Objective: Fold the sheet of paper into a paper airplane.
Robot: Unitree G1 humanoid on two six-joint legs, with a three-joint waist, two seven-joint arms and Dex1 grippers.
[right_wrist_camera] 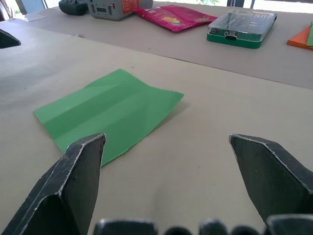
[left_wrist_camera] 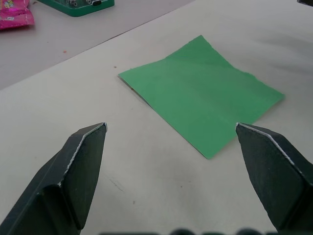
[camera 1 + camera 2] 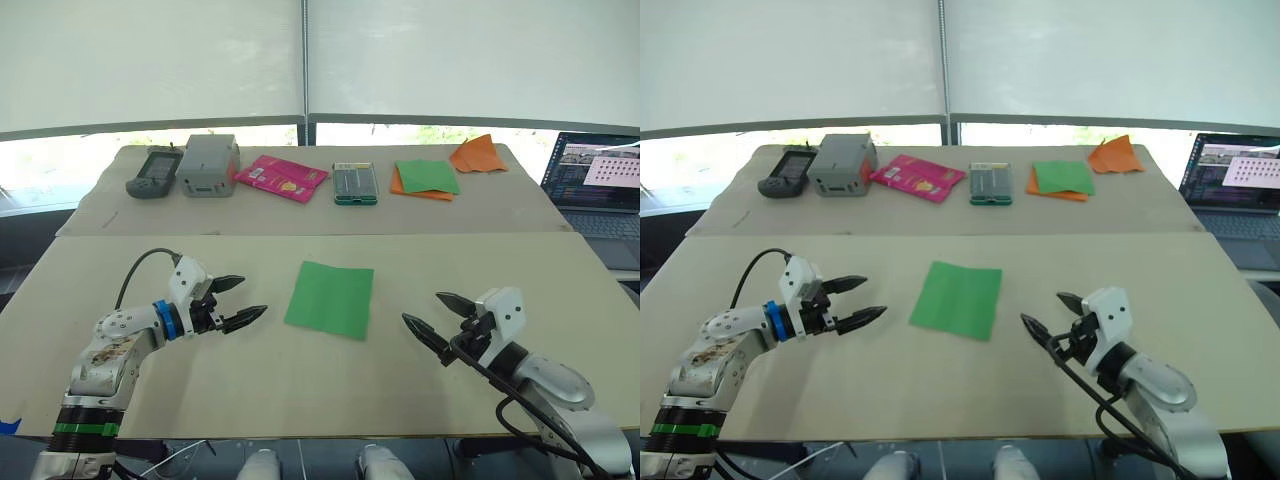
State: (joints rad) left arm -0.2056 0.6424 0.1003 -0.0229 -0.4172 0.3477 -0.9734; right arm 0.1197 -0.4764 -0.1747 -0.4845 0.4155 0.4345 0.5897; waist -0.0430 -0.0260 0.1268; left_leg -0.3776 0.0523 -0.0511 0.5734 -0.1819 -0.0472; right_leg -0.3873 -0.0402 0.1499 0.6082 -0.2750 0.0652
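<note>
The sheet of paper (image 3: pixel 330 298) is a bright green square with faint creases, lying flat in the middle of the near table; it also appears in the left wrist view (image 2: pixel 203 93) and the right wrist view (image 1: pixel 110 111). My left gripper (image 3: pixel 236 302) is open, a short way to the left of the sheet, fingers pointing toward it. My right gripper (image 3: pixel 437 317) is open, to the right of the sheet and slightly nearer me. Neither touches the paper, and both are empty.
On the far table stand a black handheld device (image 3: pixel 151 172), a grey box (image 3: pixel 208 165), a pink packet (image 3: pixel 281 178), a green case (image 3: pixel 354 183), a green-and-orange paper stack (image 3: pixel 425 179) and an orange pointed paper piece (image 3: pixel 477 154). A laptop (image 3: pixel 598 185) sits at the right.
</note>
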